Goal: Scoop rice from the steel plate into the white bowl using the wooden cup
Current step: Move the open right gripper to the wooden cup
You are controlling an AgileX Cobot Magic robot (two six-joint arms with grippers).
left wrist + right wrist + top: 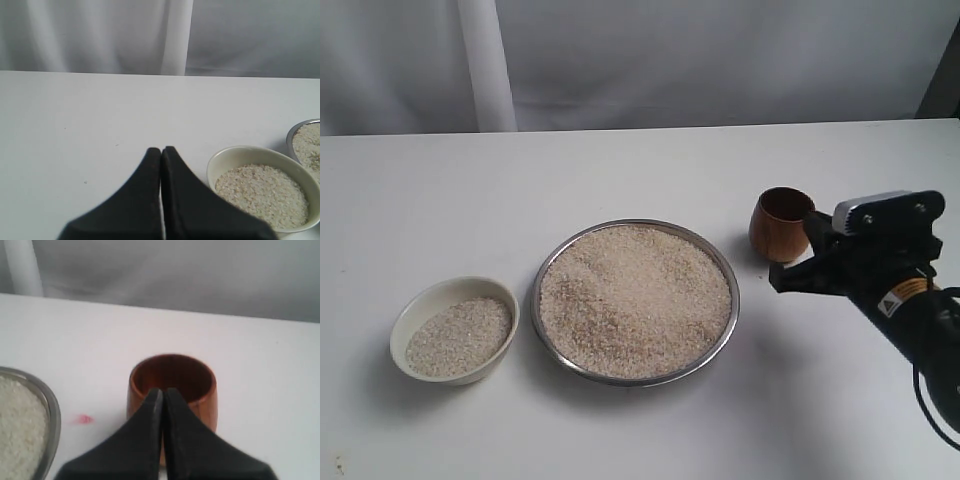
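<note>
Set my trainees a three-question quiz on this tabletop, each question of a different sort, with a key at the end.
1. True or false: the white bowl is empty.
2. In the exterior view, what stands between the white bowl and the wooden cup? A. the steel plate B. a spoon C. a second bowl
3. Which gripper is next to the wooden cup, and how do its fingers stand?
Key: 1. False; it holds rice. 2. A. 3. The right gripper; its fingers are closed together.
</note>
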